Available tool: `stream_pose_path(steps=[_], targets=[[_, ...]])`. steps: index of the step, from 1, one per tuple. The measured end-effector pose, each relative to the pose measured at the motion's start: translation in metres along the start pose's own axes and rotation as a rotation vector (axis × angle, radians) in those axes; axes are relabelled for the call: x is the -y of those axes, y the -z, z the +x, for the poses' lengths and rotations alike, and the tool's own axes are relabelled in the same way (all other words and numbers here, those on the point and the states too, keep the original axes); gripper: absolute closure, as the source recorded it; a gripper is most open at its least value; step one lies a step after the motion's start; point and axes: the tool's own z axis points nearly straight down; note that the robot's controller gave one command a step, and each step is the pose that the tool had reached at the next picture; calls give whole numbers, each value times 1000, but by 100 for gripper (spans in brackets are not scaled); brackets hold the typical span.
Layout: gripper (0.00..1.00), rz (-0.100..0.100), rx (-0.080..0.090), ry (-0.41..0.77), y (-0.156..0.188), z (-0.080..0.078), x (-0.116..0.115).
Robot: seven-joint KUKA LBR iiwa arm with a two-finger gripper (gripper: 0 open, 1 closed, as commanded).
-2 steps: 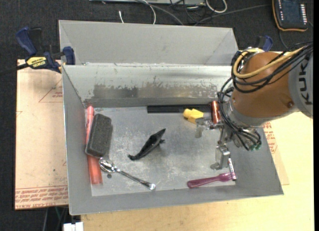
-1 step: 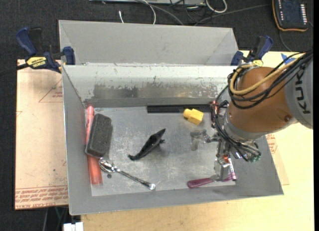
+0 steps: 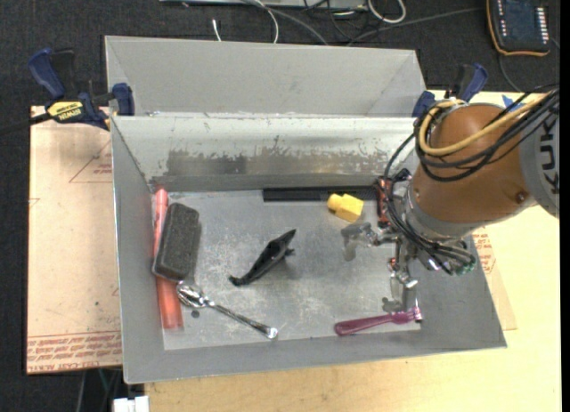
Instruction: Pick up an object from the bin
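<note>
The grey metal bin (image 3: 312,290) carries a few loose things on its scuffed floor. At 9 o'clock a dark foam block (image 3: 178,239) lies touching a long pink stick (image 3: 161,290) along the left wall. A metal spoon (image 3: 223,309) lies at 7 o'clock. Near the middle is a black fish-shaped toy (image 3: 265,261). At 12 o'clock a black bar (image 3: 307,194) lies by the back wall, with a yellow piece (image 3: 346,206) just beside it. A magenta toothbrush (image 3: 378,321) lies at 5 o'clock.
</note>
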Motion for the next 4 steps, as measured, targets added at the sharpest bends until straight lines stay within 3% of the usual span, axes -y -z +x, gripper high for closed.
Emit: stream_pose_path(steps=[1,2,3,4], targets=[[0,-3,-5,162,-40,-20,-45],[0,8,11,22,22,-11,-5],[0,-20,-14,156,-35,-19,-94],[0,16,16,237,31,-34,-32]])
